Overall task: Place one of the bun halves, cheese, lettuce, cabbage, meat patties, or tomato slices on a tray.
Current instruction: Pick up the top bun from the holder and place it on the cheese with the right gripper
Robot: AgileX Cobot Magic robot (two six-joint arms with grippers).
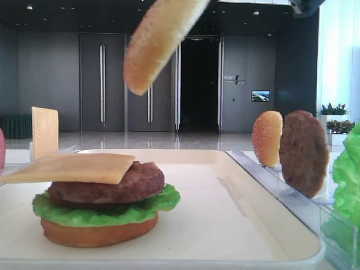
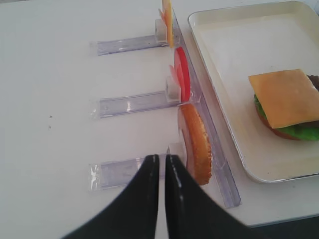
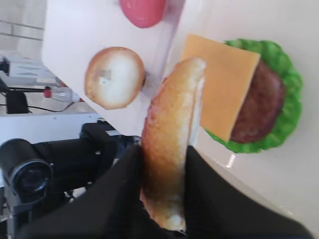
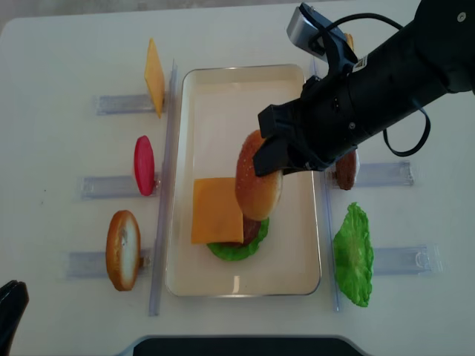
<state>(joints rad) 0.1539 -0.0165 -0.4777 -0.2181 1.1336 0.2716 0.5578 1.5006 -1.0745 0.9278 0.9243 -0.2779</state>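
Nearest the low exterior camera, the tray [image 1: 270, 225] carries a stack: an orange-brown bun bottom [image 1: 98, 232], lettuce [image 1: 107, 205], a meat patty [image 1: 107, 184] and a slice of cheese [image 1: 73, 167] lying askew on top. Above it a sesame bun half [image 1: 160, 39] hangs tilted on edge, clear of the stack; this view cuts off whatever holds it. The right wrist view supplies that: the right gripper [image 3: 164, 199] has its black fingers pressed against both faces of the bun half, clamped on it, with the cheese-topped stack just beyond. The overhead view shows the bun half over the middle of the tray, overlapping the stack's right edge, and the right arm reaching in from the right. The left wrist view shows the left gripper [image 2: 162, 164], its two fingers nearly touching and holding nothing, hovering near a bun [image 2: 196, 144] standing on edge in a clear holder [image 2: 149, 167]; a tomato slice [image 2: 182, 74] and another cheese slice [image 2: 167, 20] stand in holders farther along. Beyond the tray's right rim, the low view shows a second bun [image 1: 266, 138], a standing patty [image 1: 304, 153] and a green leaf [image 1: 349, 174].
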